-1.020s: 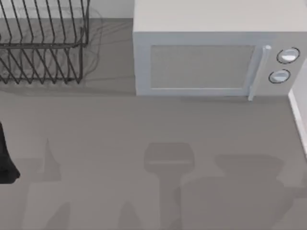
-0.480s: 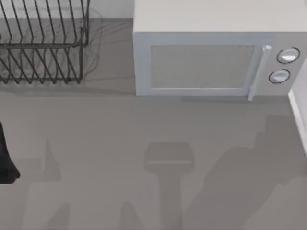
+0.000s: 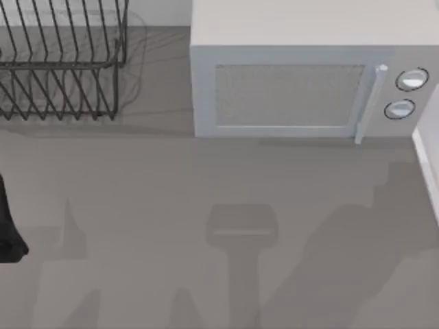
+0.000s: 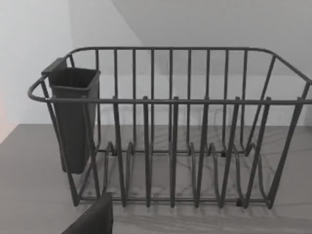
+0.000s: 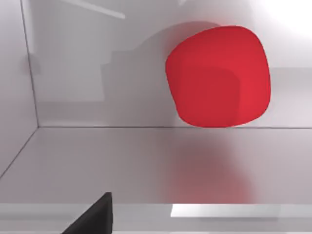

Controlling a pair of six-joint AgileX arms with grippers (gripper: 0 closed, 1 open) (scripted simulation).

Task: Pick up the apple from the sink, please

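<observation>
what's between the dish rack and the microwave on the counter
Nothing: in the top view, bare grey counter separates the dish rack from the microwave.

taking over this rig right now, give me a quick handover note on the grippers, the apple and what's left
Left arm: parked at the table's left edge, its wrist camera facing the wire dish rack with a dark utensil cup. A dark finger shows at that view's edge; open or shut cannot be told.
Right gripper: above the sink, one dark finger in its wrist view; finger state unclear.
The apple: close ahead of the right wrist camera, against the shiny sink wall, not gripped.
Done: approach toward the sink.
Left: close in on the apple, grasp it, lift it out.
The microwave stands at the back, shut.
</observation>
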